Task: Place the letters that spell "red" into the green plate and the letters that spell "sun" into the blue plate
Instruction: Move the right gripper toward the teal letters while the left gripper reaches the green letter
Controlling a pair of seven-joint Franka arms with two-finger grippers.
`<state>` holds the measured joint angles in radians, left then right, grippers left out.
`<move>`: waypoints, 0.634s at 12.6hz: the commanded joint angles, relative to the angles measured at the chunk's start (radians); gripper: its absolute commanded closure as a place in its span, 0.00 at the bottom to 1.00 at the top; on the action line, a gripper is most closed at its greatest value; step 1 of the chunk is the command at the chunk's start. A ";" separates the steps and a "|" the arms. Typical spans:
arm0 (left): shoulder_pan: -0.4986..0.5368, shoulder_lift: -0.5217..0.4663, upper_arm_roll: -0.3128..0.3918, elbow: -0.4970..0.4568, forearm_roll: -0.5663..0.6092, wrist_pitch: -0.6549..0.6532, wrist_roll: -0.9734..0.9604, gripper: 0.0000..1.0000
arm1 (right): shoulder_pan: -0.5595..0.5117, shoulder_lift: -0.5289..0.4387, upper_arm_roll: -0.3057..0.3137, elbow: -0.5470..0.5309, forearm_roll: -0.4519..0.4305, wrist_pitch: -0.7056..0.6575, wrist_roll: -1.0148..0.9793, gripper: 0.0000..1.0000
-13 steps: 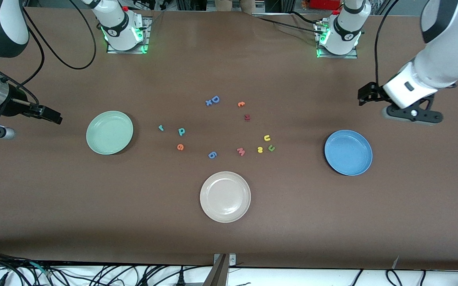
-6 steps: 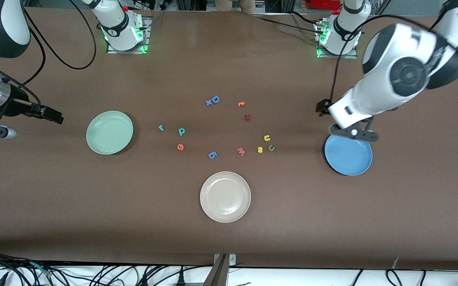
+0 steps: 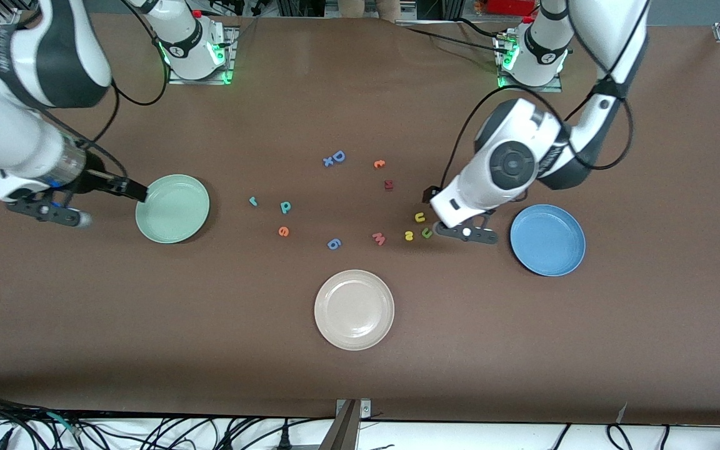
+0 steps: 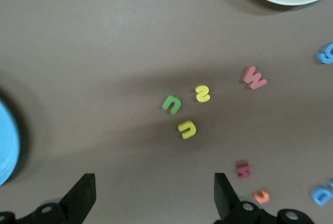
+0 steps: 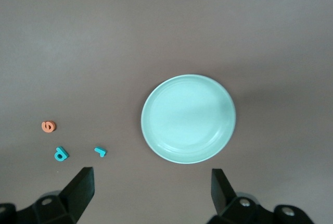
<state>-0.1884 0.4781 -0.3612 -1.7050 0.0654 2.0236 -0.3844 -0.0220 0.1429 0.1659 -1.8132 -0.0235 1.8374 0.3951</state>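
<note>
The green plate [image 3: 172, 208] lies toward the right arm's end, the blue plate [image 3: 547, 240] toward the left arm's end. Between them lie the teal "r" [image 3: 253, 200], teal "d" [image 3: 285, 207] and orange "e" [image 3: 283, 232], and closer to the blue plate the yellow "u" [image 3: 419, 217], yellow "s" [image 3: 409, 235] and green "n" [image 3: 426, 233]. My left gripper [image 3: 438, 209] hangs open and empty over the table between those three and the blue plate; its wrist view shows the "n" [image 4: 171, 104], "s" [image 4: 202, 94] and "u" [image 4: 187, 128]. My right gripper [image 3: 129, 189] is open and empty at the green plate's [image 5: 188, 118] edge.
A cream plate [image 3: 354, 309] sits nearer the front camera, mid-table. Other loose letters lie around: a blue "D" [image 3: 337, 157], an orange one [image 3: 379, 164], a dark red one [image 3: 388, 184], a blue one [image 3: 334, 244] and a pink "m" [image 3: 379, 239].
Both arms swung in from the table's ends. The left gripper passed the blue plate to the "s", "u", "n" cluster; the right gripper came up to the green plate. No letter moved.
</note>
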 commanded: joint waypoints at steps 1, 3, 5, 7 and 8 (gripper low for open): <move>-0.037 0.075 0.001 0.016 0.085 0.094 -0.066 0.00 | -0.003 -0.008 0.047 -0.104 0.022 0.083 0.019 0.01; -0.037 0.128 0.001 0.015 0.088 0.147 -0.065 0.00 | -0.001 0.024 0.093 -0.170 0.022 0.181 0.022 0.01; -0.034 0.178 0.004 0.014 0.097 0.231 -0.051 0.00 | -0.001 0.072 0.144 -0.239 0.022 0.320 0.053 0.01; -0.026 0.211 0.004 0.016 0.224 0.265 -0.050 0.00 | 0.001 0.122 0.184 -0.253 0.020 0.391 0.091 0.01; -0.031 0.217 0.004 0.018 0.244 0.265 -0.050 0.00 | 0.007 0.147 0.197 -0.255 0.019 0.416 0.118 0.01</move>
<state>-0.2200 0.6758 -0.3527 -1.7051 0.2441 2.2810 -0.4347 -0.0172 0.2621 0.3384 -2.0614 -0.0155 2.2091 0.4766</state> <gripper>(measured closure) 0.000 0.004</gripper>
